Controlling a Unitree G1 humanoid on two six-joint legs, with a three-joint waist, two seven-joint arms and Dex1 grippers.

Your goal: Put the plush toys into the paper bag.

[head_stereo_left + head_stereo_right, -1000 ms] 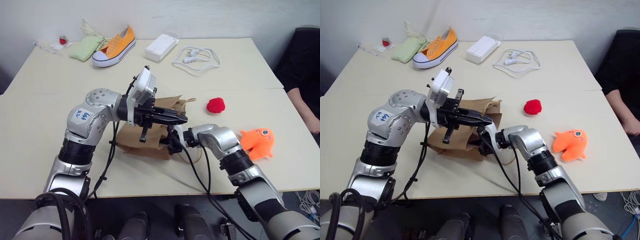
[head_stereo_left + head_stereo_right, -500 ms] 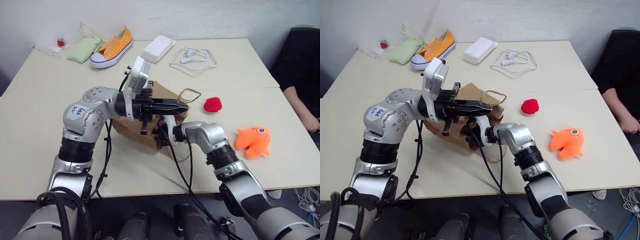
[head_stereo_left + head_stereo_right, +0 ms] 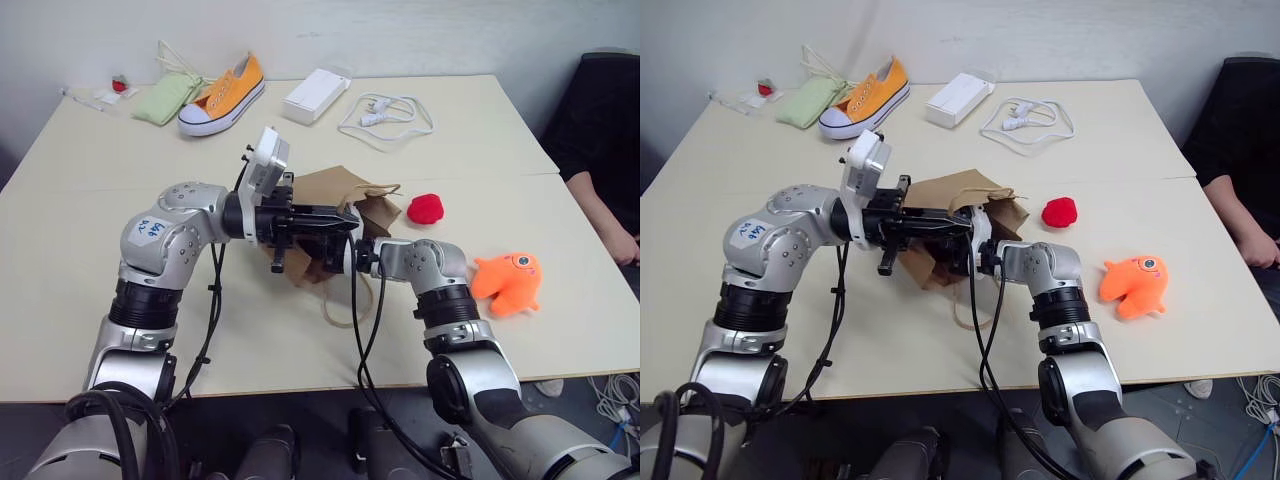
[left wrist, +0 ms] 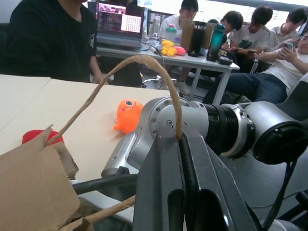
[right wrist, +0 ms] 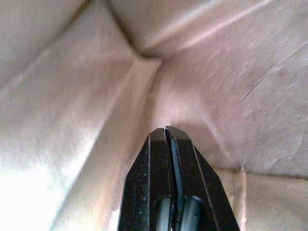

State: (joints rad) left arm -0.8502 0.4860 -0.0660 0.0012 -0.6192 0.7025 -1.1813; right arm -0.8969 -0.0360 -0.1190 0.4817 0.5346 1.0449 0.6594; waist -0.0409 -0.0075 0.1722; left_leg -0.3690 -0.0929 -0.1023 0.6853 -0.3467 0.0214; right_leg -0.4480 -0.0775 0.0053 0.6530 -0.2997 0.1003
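On the pale counter (image 3: 90, 250), the paper bag (image 3: 325, 190) is being opened: left claw (image 4: 180, 144) pinched on its handle (image 4: 120, 67), right claw (image 5: 166, 137) closed inside, pushing. Red toy (image 3: 431, 209) and orange fish (image 3: 512, 281) wait nearby (next: stand it up).

A shared office or lab: seated people (image 4: 250, 36) around a desk with a laptop (image 4: 119, 24) and drink bottles (image 4: 216, 42), and a pale work surface (image 3: 480, 150) against a plain wall.

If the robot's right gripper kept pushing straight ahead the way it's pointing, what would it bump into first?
Most likely the paper bag's own inner wall: the shut right gripper sits inside the bag, aimed at a creased corner of brown paper just ahead.
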